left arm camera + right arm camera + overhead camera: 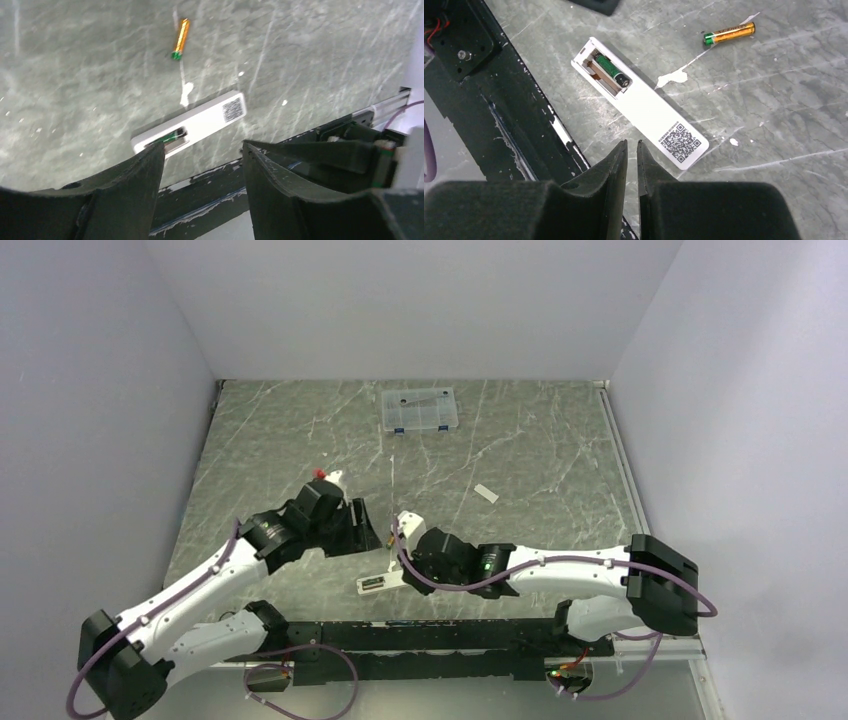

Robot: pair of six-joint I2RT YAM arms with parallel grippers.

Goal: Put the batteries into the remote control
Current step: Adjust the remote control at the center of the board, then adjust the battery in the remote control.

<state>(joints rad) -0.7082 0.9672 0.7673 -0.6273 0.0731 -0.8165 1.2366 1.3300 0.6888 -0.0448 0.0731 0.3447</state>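
The remote control (649,112) lies back-up on the table near the front rail, with its battery compartment open. It also shows in the left wrist view (205,120) and the top view (378,583). One battery (612,71) sits in the compartment, dark green end showing. A second, copper-orange battery (729,34) lies loose on the table beyond the remote, also seen from the left wrist (180,39). My right gripper (632,143) is shut and empty, just short of the remote's QR-code end. My left gripper (203,147) is open and empty, held above the table to the left of the remote.
A small flat white cover piece (486,493) lies right of centre. A clear compartment box with blue latches (419,409) stands at the back. The black mounting rail (430,635) runs along the near edge, close to the remote. Grey walls enclose the table.
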